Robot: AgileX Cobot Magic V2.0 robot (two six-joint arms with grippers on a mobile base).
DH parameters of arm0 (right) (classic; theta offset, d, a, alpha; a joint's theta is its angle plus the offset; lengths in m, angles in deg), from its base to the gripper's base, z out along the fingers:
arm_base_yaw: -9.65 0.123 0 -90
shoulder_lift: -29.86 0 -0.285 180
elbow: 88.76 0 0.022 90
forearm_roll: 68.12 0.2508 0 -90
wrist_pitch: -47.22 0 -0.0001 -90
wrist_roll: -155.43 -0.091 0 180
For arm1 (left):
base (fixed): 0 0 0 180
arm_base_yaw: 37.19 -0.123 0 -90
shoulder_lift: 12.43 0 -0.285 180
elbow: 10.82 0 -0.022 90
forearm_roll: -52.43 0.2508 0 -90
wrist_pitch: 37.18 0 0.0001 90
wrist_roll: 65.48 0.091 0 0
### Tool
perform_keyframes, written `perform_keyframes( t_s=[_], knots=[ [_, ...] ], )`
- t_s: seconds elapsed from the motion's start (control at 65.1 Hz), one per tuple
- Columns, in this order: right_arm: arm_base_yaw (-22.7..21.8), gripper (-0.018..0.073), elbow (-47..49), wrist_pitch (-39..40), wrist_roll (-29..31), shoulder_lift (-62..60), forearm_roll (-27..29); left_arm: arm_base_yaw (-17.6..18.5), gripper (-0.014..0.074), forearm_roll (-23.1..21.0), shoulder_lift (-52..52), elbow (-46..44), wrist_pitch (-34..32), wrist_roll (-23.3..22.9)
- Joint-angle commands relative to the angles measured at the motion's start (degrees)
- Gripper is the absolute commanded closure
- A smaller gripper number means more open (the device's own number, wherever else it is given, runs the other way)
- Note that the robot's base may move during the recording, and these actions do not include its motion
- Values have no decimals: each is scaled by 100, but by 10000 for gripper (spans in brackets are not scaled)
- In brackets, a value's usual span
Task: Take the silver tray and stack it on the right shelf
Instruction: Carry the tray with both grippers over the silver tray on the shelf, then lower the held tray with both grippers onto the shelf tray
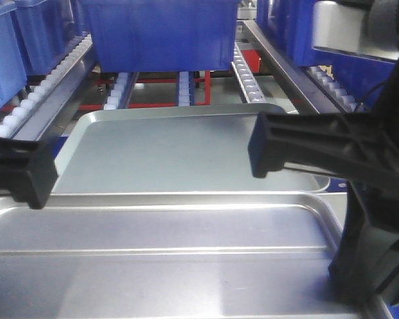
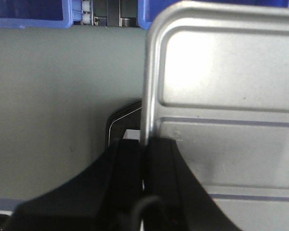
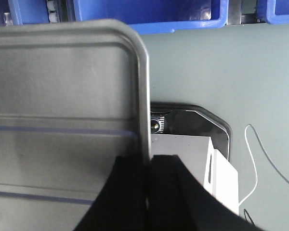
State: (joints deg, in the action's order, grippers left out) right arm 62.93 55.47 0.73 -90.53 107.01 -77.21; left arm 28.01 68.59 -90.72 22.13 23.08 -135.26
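The silver tray (image 1: 179, 153) is held level in the air in front of the blue bins. It shows in the left wrist view (image 2: 221, 72) and the right wrist view (image 3: 62, 77). My left gripper (image 1: 43, 174) is shut on the tray's left rim (image 2: 145, 96), with its jaws pressed on either side (image 2: 144, 144). My right gripper (image 1: 258, 154) is shut on the right rim (image 3: 144, 96), pinching it the same way (image 3: 150, 161). A second tray, a grey one, lies beyond the held tray.
A large blue bin (image 1: 159, 33) sits on white roller rails (image 1: 246, 73) straight ahead. More blue bins stand at the left (image 1: 0, 60) and right (image 1: 289, 26). Below the tray are the grey floor (image 2: 48, 96) and a white box (image 3: 202, 163) on a black plate.
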Motion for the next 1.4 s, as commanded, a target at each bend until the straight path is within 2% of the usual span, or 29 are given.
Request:
perform_keyframes(
  t_s=[0.0, 0.415, 0.66, 0.998, 1.044, 1.136, 1.213, 1.382],
  knots=[
    [-51, 489, 100, -708, 10, -154, -425, 11, 697, 373, 130, -75, 1601, 5],
    [-51, 489, 100, -680, 10, -154, -425, 11, 697, 297, 130, -127, 1601, 5],
    [-51, 489, 100, -912, 15, -154, -478, 11, 697, 311, 130, -363, 1035, 26],
    [-51, 489, 100, -932, 15, -154, -875, 11, 697, 392, 130, -400, 929, 60],
    [-63, 489, 115, -919, 27, -154, -882, 11, 697, 422, 130, -400, 855, 72],
    [-63, 489, 192, -871, 269, -154, -889, 11, 697, 435, 130, -400, 508, 479],
    [-83, 489, 338, -844, 441, -123, -889, -19, 696, 407, 130, -400, 125, 519],
    [-400, 489, 736, -777, 771, -48, -868, -395, 696, 136, 130, -400, -546, 878]
  ],
)
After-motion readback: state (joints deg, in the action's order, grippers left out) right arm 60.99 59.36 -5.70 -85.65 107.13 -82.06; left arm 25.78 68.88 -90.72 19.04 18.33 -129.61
